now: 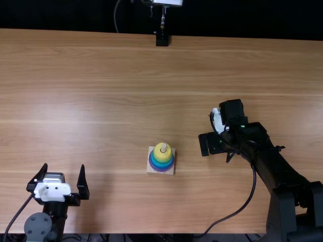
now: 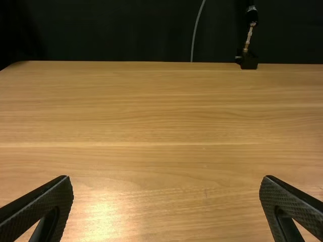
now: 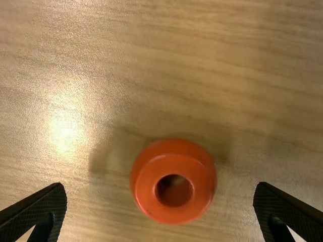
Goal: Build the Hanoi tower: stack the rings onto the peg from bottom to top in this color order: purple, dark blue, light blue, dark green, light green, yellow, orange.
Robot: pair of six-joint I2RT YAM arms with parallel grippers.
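While the right arm (image 1: 280, 164) slants inward, its empty gripper (image 1: 217, 147) gapes wide above the orange ring (image 3: 151, 184).

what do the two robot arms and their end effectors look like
Both are black. The left end effector has a white panel, tapered fingers with textured inner faces, and a round grey cap behind. The right end effector has similar fingers; its arm shows small green lights and a loose black cable.
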